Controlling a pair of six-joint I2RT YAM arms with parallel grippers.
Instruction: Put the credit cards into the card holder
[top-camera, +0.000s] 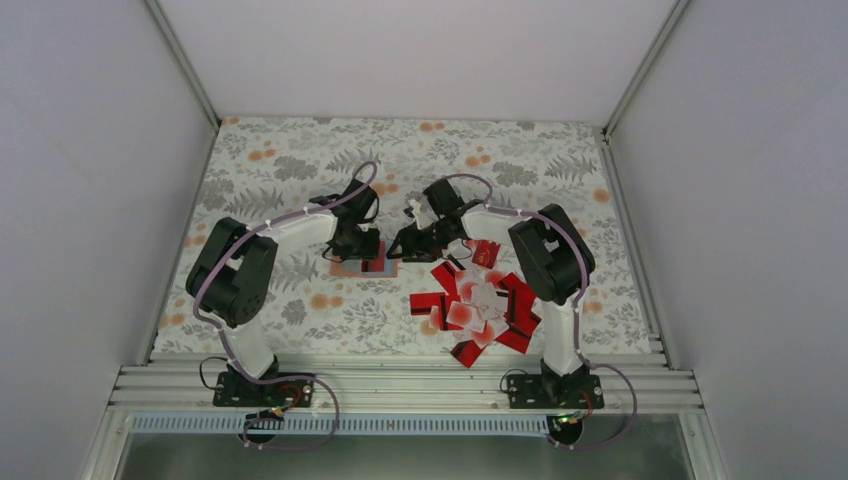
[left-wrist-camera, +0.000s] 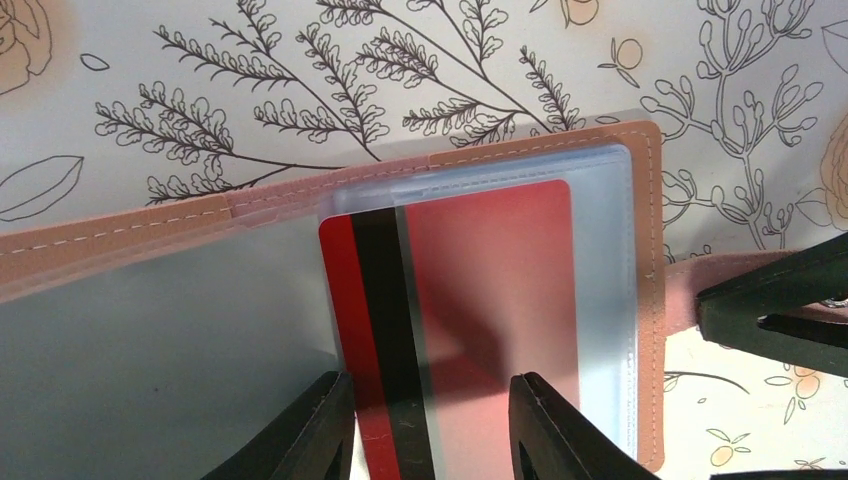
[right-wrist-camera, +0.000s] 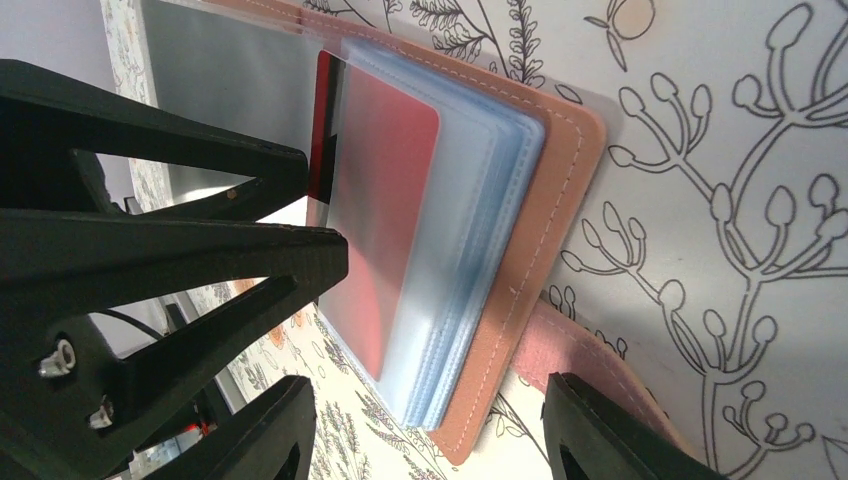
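Jamming is the risk: the red card (left-wrist-camera: 480, 280) sits mostly inside the card holder's (left-wrist-camera: 650, 250) clear sleeve (left-wrist-camera: 600, 300), striped edge out, and a skewed push could buckle it; left gripper (left-wrist-camera: 430, 378) part open, tips over the card, clasping nothing; right gripper (right-wrist-camera: 430, 385) part open, straddling the holder's strap (right-wrist-camera: 580, 345); holder open, tan; spare credit cards (top-camera: 480, 310) heaped right of it.

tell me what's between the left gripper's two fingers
Between the fingers of the left gripper lies a red credit card with a black stripe, partly inside a clear sleeve of the card holder; the left wrist view shows it.
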